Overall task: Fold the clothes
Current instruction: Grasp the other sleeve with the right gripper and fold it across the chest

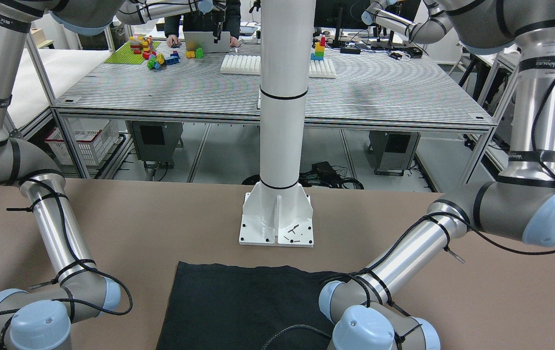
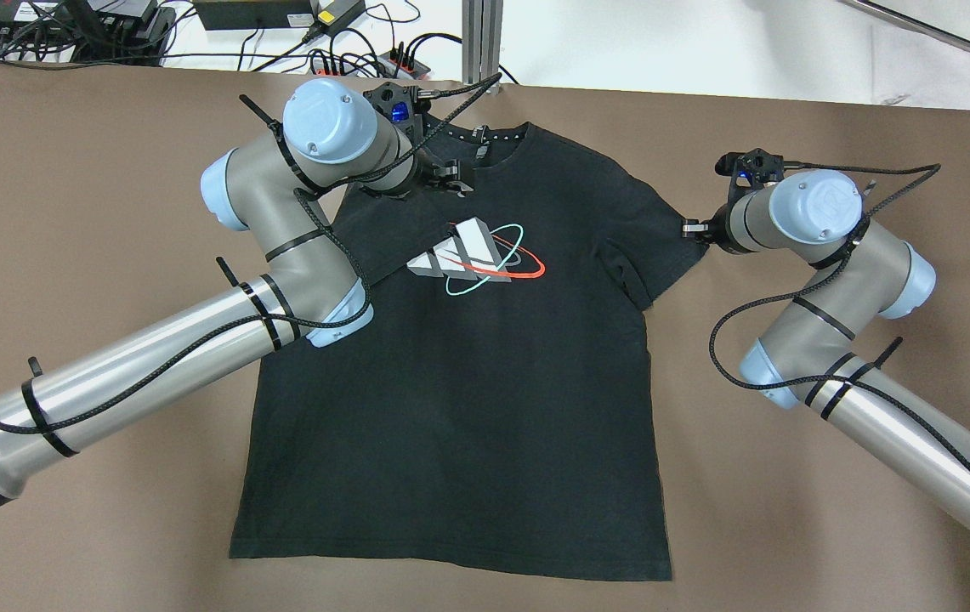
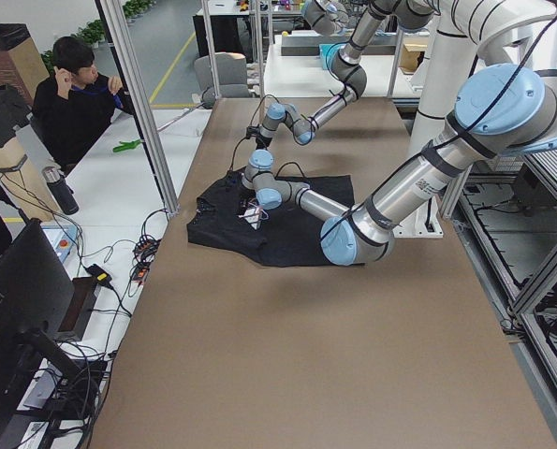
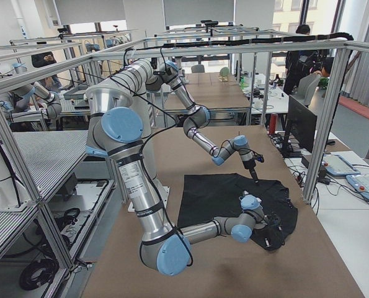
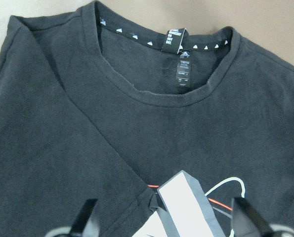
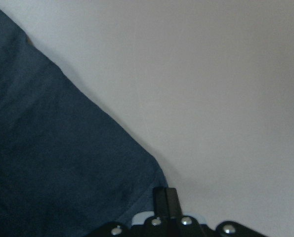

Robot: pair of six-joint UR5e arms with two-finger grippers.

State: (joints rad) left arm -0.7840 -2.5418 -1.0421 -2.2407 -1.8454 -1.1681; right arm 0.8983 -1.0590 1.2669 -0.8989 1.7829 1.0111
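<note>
The clothes (image 2: 467, 382) are one black T-shirt with a grey, red and teal print, lying flat on the brown table. Its left sleeve lies folded in over the chest, with a slanted fold edge showing in the left wrist view. My left gripper (image 2: 453, 178) hovers over the chest just below the collar (image 5: 179, 64). It is open (image 5: 164, 213), with only the shirt beneath its fingers. My right gripper (image 2: 690, 229) is at the outer corner of the right sleeve (image 6: 48, 148). In the right wrist view its fingers (image 6: 166, 197) are pressed together on the sleeve's hem.
The white pillar's base plate (image 1: 277, 218) stands just beyond the shirt's bottom hem. Cables and power strips (image 2: 280, 13) lie past the table's far edge. A seated person (image 3: 72, 94) and a metal frame post (image 3: 147, 112) are beside the table.
</note>
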